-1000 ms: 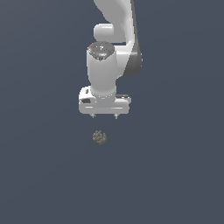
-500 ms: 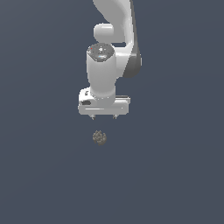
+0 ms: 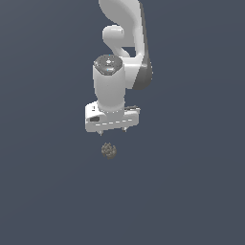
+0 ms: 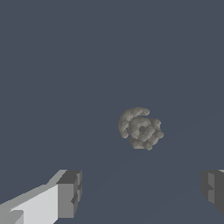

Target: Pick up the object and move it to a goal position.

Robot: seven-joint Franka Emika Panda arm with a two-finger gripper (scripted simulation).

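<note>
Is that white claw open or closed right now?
Open. In the wrist view the gripper shows its two fingers far apart, with nothing between them; the ball lies apart from them.

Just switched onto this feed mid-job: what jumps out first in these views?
The white arm fills the upper middle of the exterior view, its tool pointing down. Just below it sits a small bumpy grey-brown ball, not gripped. In the wrist view the ball lies apart from both spread fingers on the plain dark floor.
</note>
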